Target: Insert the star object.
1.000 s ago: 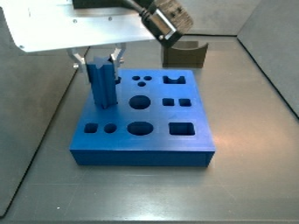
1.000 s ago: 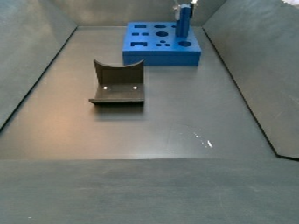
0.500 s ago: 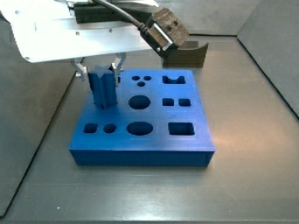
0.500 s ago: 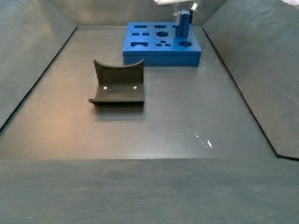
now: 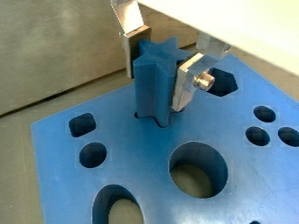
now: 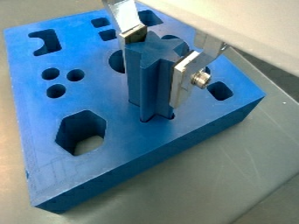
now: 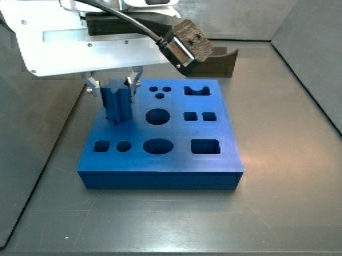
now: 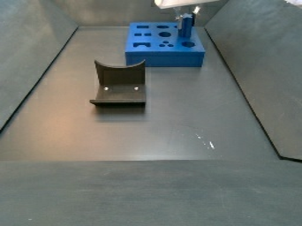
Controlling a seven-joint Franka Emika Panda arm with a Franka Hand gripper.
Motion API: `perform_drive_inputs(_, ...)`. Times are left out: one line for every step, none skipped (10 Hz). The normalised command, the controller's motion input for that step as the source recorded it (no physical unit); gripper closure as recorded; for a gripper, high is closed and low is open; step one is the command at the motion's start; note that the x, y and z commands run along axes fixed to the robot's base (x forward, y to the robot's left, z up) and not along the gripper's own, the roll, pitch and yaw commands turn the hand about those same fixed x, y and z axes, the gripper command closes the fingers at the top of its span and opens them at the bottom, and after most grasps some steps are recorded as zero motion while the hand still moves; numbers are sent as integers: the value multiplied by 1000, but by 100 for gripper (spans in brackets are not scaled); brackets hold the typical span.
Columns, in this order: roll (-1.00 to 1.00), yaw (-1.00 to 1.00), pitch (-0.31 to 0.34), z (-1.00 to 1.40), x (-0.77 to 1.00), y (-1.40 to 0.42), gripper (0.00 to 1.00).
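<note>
Wrist views both show the star object standing upright with its lower end already sunk into a hole of the blue block, near the block's left edge in a side view. The gripper grasps its top between the two silver fingers. Much of the peg stands proud of the block, so pushing down and letting go look left. Only the side views show the dark curved piece, well apart on the floor.
</note>
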Motion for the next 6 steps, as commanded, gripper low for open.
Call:
perform_drive_inputs(260, -74, -24, -846, 289, -46, 100)
perform_drive_inputs(176, 0, -63, -940, 231, -100, 100)
perform_drive_inputs(100, 0, -114, -954, 203, -66, 100)
perform_drive_inputs(131, 11, -133, -871, 174, -34, 100)
perform_drive_inputs(144, 11, -147, -829, 146, -49, 100)
perform_drive_inputs(64, 71, -276, -691, 0, -234, 100)
